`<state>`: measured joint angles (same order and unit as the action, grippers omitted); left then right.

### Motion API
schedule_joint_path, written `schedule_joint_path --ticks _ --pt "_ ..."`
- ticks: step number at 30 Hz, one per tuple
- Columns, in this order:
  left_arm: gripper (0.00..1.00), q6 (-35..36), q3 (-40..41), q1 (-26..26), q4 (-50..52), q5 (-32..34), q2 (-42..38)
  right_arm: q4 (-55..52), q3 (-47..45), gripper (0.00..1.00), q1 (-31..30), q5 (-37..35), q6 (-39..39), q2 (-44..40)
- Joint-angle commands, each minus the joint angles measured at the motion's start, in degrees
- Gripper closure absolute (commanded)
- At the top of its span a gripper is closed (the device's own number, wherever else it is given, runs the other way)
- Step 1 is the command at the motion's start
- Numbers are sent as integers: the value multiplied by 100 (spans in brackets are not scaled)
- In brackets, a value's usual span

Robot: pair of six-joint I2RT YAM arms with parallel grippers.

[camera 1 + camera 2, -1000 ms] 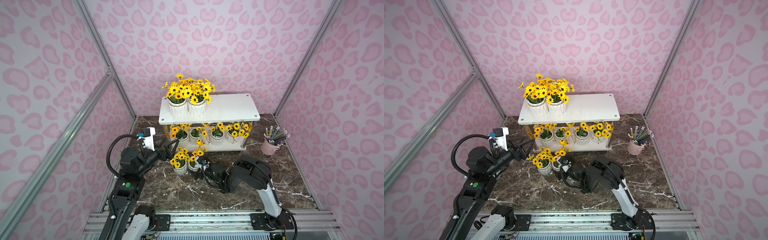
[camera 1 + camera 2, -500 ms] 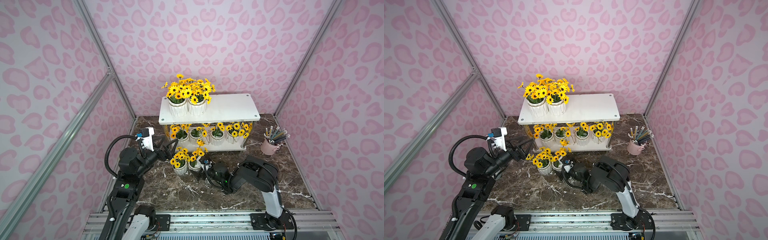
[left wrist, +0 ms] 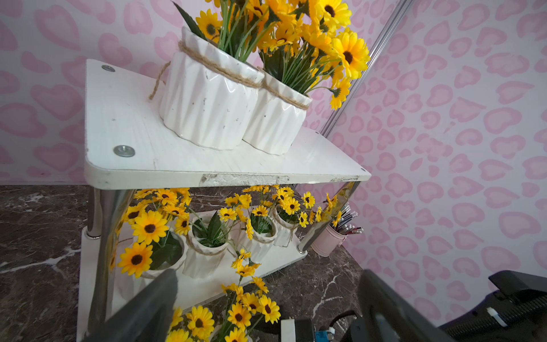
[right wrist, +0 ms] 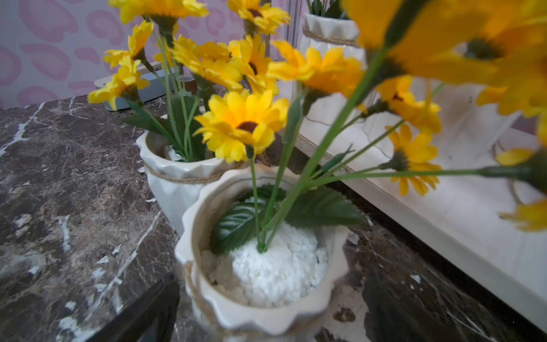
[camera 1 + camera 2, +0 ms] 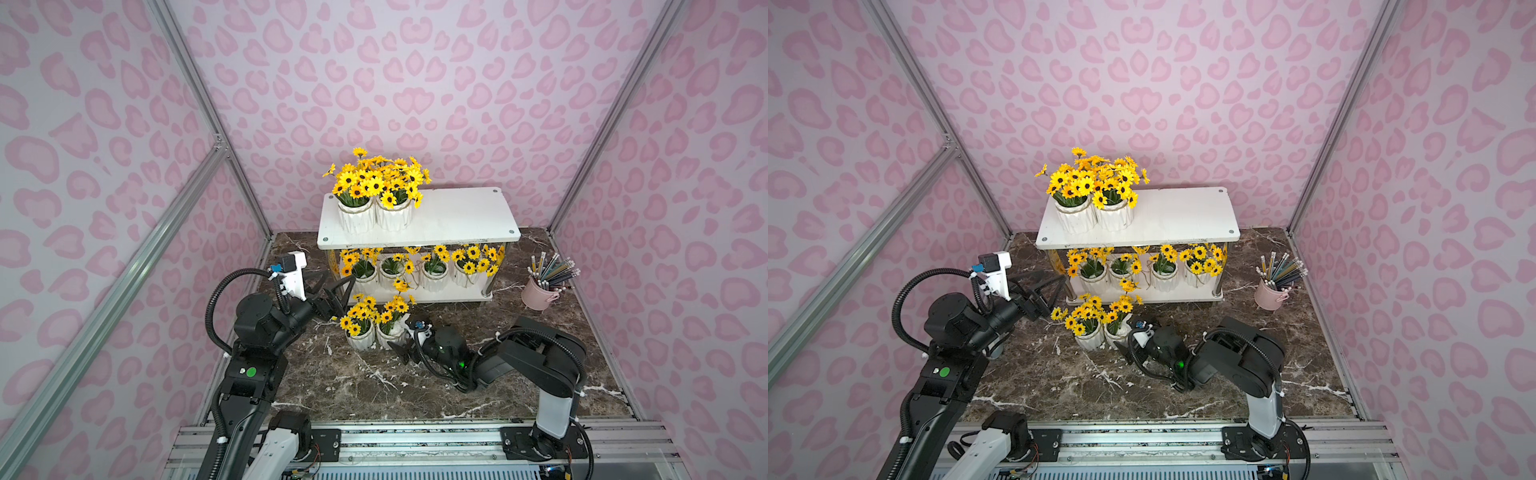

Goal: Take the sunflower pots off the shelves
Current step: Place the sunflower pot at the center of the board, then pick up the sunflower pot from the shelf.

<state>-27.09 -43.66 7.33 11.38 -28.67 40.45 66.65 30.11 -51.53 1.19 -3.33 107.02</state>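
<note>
- The shelves (image 5: pixel 457 216) stand in the centre of both top views, at the back of the marble desk (image 5: pixel 374 386).
- Six sunflower pots (image 5: pixel 355 216) sit on them. Two touch each other at the left end of the top tier, and four stand in a row on the lower tier.
- Two more stand upright on the desk just in front of the shelves' left half, side by side.
- The right end effector (image 4: pixel 269 288) is low at lower centre and released, its jaws spread wide on either side of the right-hand pot on the desk. Whether they touch it cannot be told.
- The left end effector (image 5: pixel 337 279), at centre-left, is released and empty. Its fingers are splayed near the lower tier's left end.
- A pink bucket (image 5: pixel 538 293) of pencils stands to the right of the shelves.
</note>
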Motion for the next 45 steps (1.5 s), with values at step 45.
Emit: schedule_joint_path --ticks 45 --pt "3 -284 -973 -11 395 951 23 -5229 3994 1 309 -663 -728 -3329"
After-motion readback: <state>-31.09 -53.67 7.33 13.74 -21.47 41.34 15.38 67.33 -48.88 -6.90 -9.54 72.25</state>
